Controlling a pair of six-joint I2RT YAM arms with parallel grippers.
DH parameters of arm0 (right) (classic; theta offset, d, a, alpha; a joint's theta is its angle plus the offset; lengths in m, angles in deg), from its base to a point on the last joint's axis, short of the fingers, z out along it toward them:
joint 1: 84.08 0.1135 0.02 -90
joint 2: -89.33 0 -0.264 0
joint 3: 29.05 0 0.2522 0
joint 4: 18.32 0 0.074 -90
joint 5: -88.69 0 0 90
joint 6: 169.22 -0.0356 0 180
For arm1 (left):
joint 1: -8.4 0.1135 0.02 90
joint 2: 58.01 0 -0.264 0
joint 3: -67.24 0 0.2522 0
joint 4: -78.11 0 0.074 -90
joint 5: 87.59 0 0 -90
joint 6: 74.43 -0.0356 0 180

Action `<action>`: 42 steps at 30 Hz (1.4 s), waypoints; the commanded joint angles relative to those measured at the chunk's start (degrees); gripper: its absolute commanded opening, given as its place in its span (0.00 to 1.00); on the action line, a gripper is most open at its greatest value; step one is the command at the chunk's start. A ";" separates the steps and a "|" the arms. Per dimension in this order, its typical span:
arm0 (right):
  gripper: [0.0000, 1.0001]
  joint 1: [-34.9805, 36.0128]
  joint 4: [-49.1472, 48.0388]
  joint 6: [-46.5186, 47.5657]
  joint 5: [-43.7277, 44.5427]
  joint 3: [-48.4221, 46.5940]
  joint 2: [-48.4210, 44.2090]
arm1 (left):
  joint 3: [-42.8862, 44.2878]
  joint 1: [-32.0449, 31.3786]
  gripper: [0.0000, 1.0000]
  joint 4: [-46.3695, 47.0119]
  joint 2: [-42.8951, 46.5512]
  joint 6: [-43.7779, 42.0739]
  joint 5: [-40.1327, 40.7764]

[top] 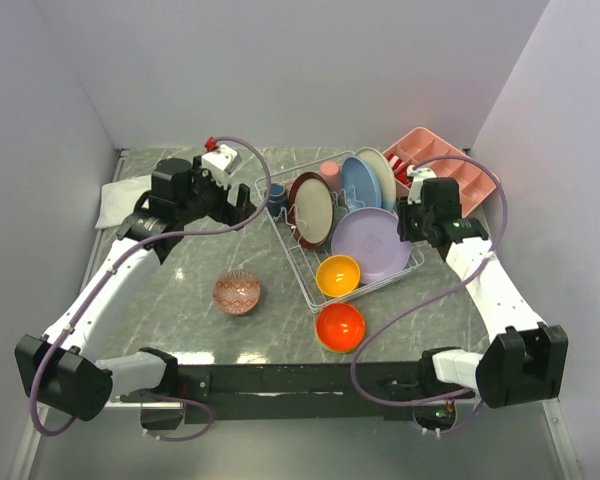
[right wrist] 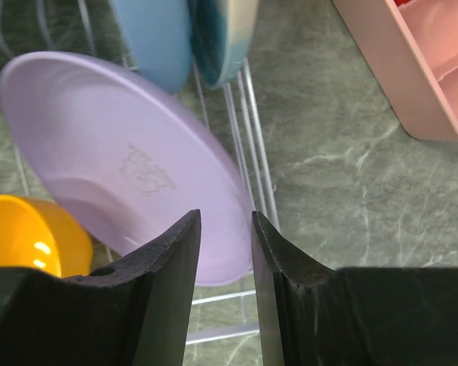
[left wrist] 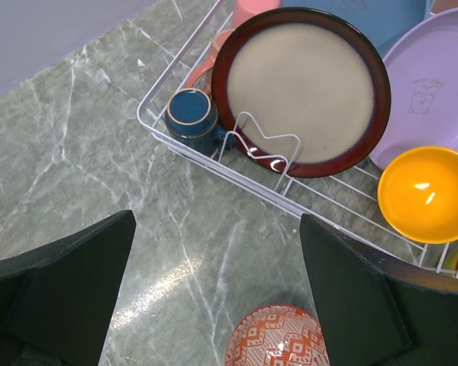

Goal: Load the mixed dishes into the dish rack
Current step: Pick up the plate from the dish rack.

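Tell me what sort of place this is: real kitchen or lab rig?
Probably a lab test cell staged as a kitchen counter: plain pale walls box in a marbled green table, and a loaded dish rack sits there with no sink in view.

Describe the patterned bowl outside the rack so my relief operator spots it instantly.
Start at the white wire dish rack. Two bowls sit outside it on the table: a plain red-orange bowl at its near corner and, further left, the patterned bowl standing alone. Only it has a pink-and-white zigzag print inside.
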 commanded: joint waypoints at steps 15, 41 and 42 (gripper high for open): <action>0.00 -1.33 -4.82 1.51 0.08 -2.11 4.80 | 0.73 1.18 0.96 2.99 1.18 0.65 -1.35; 0.00 12.81 8.27 -10.53 36.98 -19.69 -0.31 | -0.23 1.09 0.96 4.91 3.29 1.96 -2.49; 0.00 13.08 8.98 -12.36 37.86 -21.44 0.83 | -0.49 1.09 0.96 5.00 3.38 2.14 -2.41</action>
